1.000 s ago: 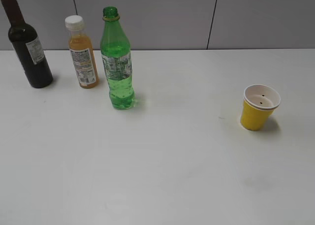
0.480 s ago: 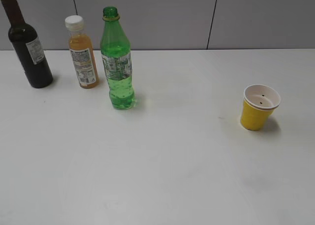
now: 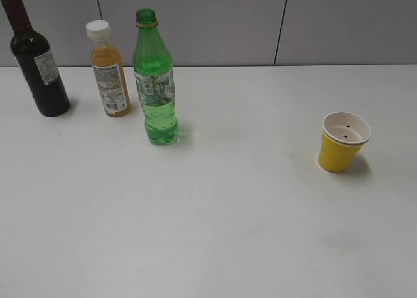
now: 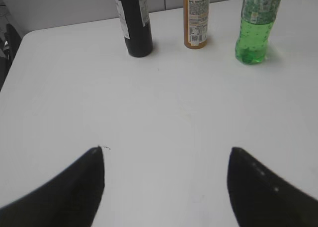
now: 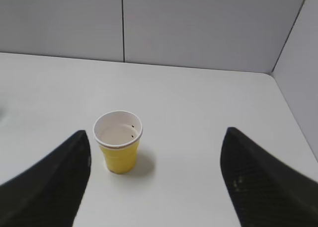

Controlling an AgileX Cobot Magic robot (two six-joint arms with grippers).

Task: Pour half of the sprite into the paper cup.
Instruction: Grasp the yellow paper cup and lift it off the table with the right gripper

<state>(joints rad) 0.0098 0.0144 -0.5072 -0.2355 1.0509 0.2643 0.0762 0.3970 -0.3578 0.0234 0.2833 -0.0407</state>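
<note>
The sprite (image 3: 155,83), a tall green bottle with its green cap on, stands upright at the back left of the white table (image 3: 215,220); its lower part shows in the left wrist view (image 4: 254,26). The yellow paper cup (image 3: 343,142) stands upright at the right, and it also shows in the right wrist view (image 5: 118,141). My left gripper (image 4: 165,150) is open and empty, well short of the bottles. My right gripper (image 5: 156,132) is open and empty, with the cup ahead near its left finger. Neither gripper shows in the exterior view.
A dark wine bottle (image 3: 34,57) and an orange juice bottle (image 3: 108,70) with a white cap stand left of the sprite. A grey panel wall (image 3: 260,24) runs behind the table. The table's right edge (image 5: 293,117) lies well to the right of the cup.
</note>
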